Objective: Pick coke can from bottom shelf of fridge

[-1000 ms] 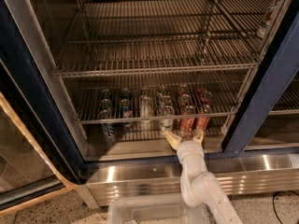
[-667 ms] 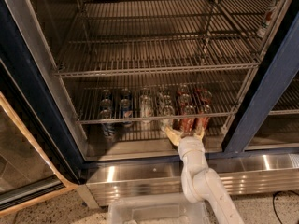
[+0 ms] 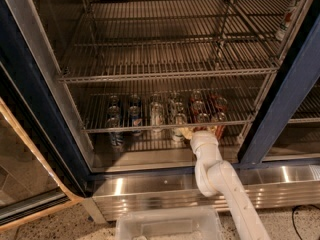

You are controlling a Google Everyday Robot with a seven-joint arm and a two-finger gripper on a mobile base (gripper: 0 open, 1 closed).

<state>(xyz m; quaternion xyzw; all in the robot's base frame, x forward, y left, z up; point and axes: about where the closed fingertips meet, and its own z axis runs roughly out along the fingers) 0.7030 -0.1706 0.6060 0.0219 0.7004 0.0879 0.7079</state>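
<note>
The robot's white arm reaches into the fridge, its pincer low beneath the lowest wire rack. It is near a red coke can standing at the right of the bottom shelf. The pincer is spread.

Coke can: red, silver top, upright, right end of row on bottom shelf, fridge; gripper just left of it.
</note>
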